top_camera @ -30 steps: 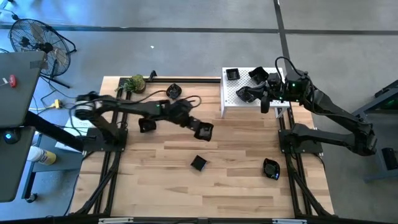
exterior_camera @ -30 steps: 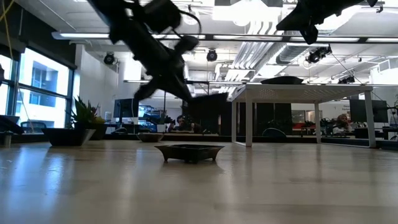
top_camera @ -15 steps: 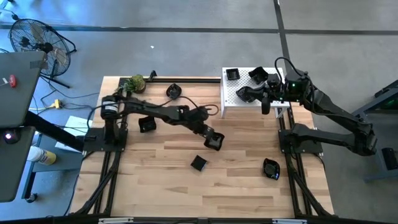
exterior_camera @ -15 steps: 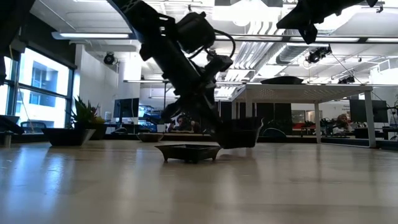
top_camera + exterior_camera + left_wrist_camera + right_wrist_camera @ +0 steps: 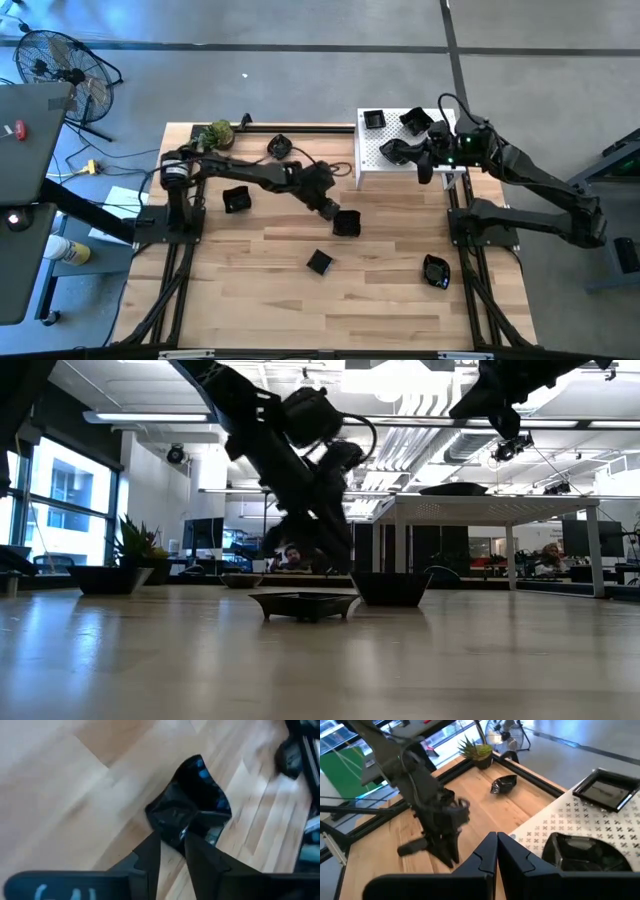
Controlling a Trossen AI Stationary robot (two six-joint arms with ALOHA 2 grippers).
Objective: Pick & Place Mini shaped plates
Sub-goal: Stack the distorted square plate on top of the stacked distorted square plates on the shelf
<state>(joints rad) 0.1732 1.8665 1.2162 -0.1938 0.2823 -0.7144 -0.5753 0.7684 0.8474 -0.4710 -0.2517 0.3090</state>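
Your left gripper at mid-table, jaws spread, tips clear above a glossy black square mini plate resting on the light wooden table; your right gripper over the white perforated stand far right, jaws pressed together, empty

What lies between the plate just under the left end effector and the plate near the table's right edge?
In the high view, only bare wood lies between the middle plate and the right plate.
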